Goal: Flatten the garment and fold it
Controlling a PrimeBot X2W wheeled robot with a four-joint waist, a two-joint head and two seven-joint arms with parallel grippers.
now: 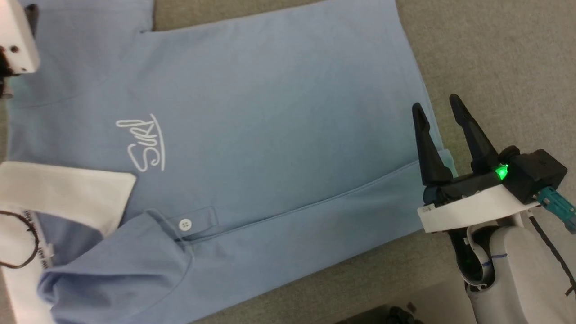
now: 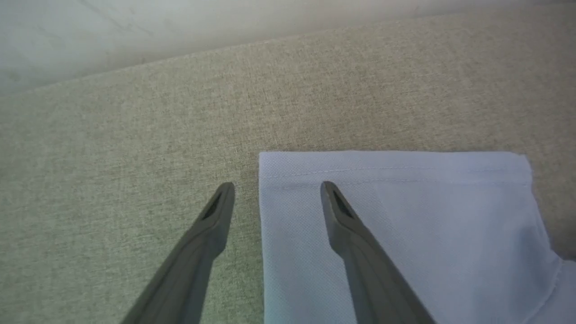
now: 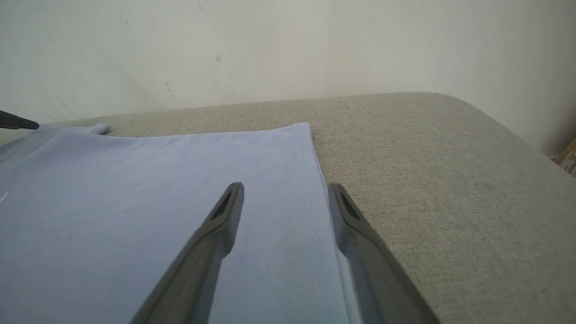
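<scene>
Head view: garment lies spread face-up on beige cushion, soft, light and limp; right gripper gapes beside hem; left wrist view: left gripper gapes astride what is probably the sleeve edge; right wrist view: fingers flank hem, likely the best place to pinch.
</scene>
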